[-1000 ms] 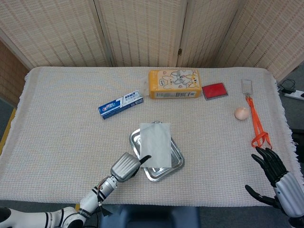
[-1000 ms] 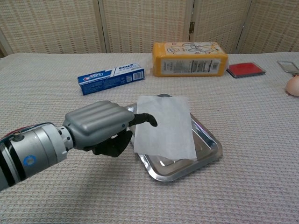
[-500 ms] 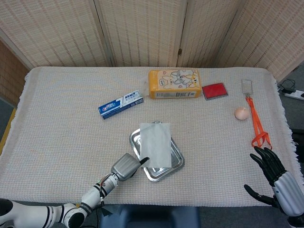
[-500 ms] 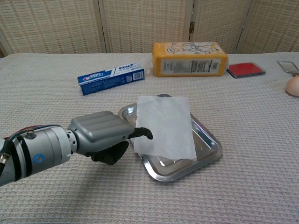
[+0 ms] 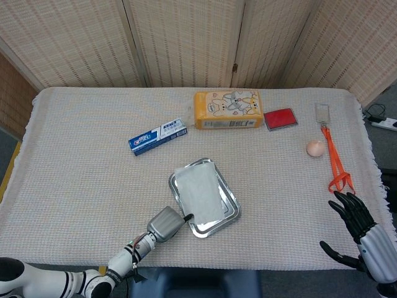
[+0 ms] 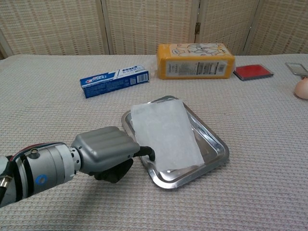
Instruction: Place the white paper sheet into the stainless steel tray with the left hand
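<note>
Woven screens close off the room behind our table [image 5: 74, 180], which is draped in a cream knitted cloth reaching its edges. The white paper sheet [image 6: 164, 135] lies on the stainless steel tray [image 6: 215, 140], overlapping its rim, near the front. Our left hand [image 6: 105, 152] curls beside the tray's corner, one dark fingertip at the paper's edge, though whether it touches we cannot tell; our right hand [image 5: 358, 231] hangs empty, fingers spread.

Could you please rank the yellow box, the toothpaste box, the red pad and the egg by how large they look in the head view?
1. yellow box
2. toothpaste box, longer than the pad but narrower, so this place is unsure
3. red pad
4. egg, clearly smallest
</note>
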You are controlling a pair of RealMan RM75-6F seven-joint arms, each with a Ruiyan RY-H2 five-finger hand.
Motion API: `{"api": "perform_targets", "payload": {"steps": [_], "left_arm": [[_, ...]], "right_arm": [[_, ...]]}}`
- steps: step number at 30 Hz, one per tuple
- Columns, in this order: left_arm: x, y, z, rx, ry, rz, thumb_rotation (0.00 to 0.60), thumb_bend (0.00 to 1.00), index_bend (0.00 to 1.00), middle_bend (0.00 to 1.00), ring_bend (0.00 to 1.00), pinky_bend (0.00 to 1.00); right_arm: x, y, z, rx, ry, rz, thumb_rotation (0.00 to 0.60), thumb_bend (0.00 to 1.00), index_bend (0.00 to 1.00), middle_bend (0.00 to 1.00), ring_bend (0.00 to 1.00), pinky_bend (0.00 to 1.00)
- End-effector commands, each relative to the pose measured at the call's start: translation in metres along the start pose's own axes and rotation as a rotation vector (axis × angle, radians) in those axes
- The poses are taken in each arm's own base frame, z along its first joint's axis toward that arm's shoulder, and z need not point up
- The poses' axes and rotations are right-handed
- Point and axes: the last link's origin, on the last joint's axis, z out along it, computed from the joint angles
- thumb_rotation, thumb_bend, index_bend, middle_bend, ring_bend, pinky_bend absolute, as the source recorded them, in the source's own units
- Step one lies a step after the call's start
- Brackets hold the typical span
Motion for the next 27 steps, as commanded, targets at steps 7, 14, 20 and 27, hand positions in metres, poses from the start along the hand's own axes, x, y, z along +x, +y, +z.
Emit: {"api": "perform_targets", "payload": {"steps": [7, 14, 20, 27], "left_arm": [[-0.003, 0.016, -0.001, -0.039, -0.016, 0.003, 0.6, 0.98, 0.26, 1.0, 1.0, 1.0], [-0.002, 0.023, 0.006, -0.045, -0.003, -0.011, 0.6, 0.98, 0.22, 1.0, 1.0, 1.0], [-0.003, 0.024, 0.012, -0.048, -0.003, -0.009, 0.6, 0.98, 0.21, 1.0, 1.0, 1.0], [-0.002, 0.029, 0.018, -0.059, -0.004, -0.018, 0.6, 0.98, 0.21, 1.0, 1.0, 1.0]], "right_arm": [[0.005, -0.001, -0.002, 0.006, 0.016, 0.012, 0.6, 0.32, 0.0, 0.0, 0.0, 0.0], [0.008, -0.001, -0.003, 0.009, 0.026, 0.02, 0.6, 0.32, 0.0, 0.0, 0.0, 0.0], [0.009, -0.001, -0.004, 0.009, 0.028, 0.022, 0.6, 0.32, 0.0, 0.0, 0.0, 0.0], [0.008, 0.001, -0.002, 0.002, 0.026, 0.023, 0.6, 0.32, 0.0, 0.0, 0.0, 0.0]]}}
